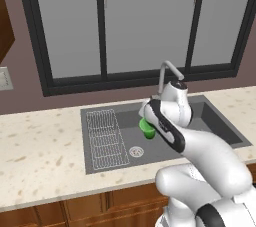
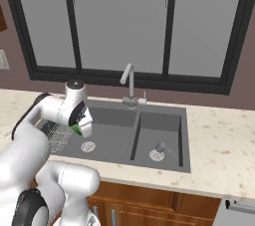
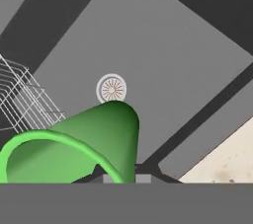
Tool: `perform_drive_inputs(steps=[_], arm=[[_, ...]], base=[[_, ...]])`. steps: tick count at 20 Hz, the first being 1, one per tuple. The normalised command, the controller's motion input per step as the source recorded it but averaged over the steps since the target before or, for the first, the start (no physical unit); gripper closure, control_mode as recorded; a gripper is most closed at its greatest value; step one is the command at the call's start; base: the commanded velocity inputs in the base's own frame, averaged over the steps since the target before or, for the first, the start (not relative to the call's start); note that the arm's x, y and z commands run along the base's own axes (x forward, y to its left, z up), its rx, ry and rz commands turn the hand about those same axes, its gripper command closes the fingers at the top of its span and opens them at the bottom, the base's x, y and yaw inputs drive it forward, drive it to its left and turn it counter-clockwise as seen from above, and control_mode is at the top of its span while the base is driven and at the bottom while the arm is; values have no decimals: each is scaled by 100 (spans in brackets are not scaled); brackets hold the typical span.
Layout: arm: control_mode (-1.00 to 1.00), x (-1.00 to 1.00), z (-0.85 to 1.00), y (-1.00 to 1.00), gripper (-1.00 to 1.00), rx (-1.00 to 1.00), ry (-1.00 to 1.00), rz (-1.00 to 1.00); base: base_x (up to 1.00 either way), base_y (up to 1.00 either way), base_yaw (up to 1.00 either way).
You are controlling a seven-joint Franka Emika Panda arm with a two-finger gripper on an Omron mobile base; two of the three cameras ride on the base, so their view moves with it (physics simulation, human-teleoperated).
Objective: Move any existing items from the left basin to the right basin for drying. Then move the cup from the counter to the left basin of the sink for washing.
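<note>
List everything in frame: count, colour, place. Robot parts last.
cup: 1, bright green, held in the gripper over the left basin, lying sideways in the hand view
small knob-like object: 1, dull grey, on the right basin floor beside its drain
left basin: 1, dark grey, wider half of the sink
right basin: 1, dark grey, smaller half of the sink
wire rack: 1, white, left end of the left basin
drain rings: 2, silver, one per basin
faucet: 1, silver, behind the divider
counter: 1, beige speckled, around the sink
cabinets: brown wood, under the counter
window: dark frame, grey panes, behind the sink
gripper: 1, dark fingertips, shut on the cup
arm: 1, white with dark joints
</note>
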Motion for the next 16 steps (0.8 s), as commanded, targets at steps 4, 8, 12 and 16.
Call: perform_drive_inputs(steps=[4, 8, 12, 16], arm=[[-100, 31, -18, -7, 100, 8, 7, 0], [-100, 15, -28, 0, 100, 4, 5, 0], [-100, 0, -39, 11, 100, 0, 3, 0], [-100, 1, -31, 8, 100, 0, 1, 0]], base=[[0, 0, 0], [0, 0, 0], [0, 0, 0], [0, 0, 0]])
